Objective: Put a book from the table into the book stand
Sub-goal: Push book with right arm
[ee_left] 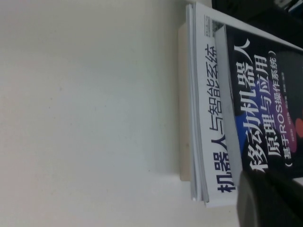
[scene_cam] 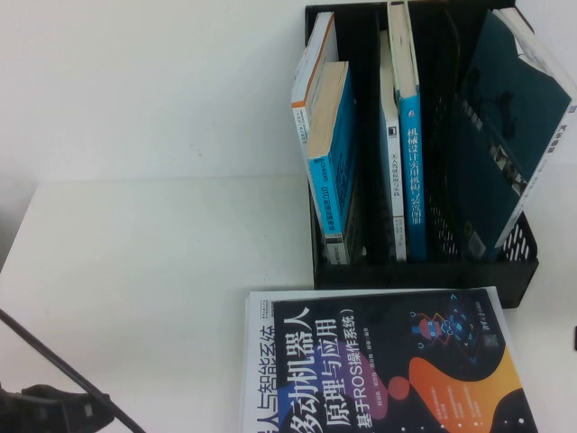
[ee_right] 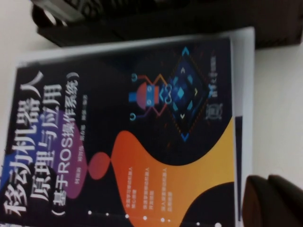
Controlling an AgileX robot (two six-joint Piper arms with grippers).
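**Both arms low at the near edge**

The left arm shows only at the lower-left corner of the high view, a dark cable slanting down across the left tool [scene_cam: 54, 410], which sits low over the bench. The right tool [ee_right: 272, 201] appears just as a dark blurred shape in its own wrist view; the fingers on both are shut.
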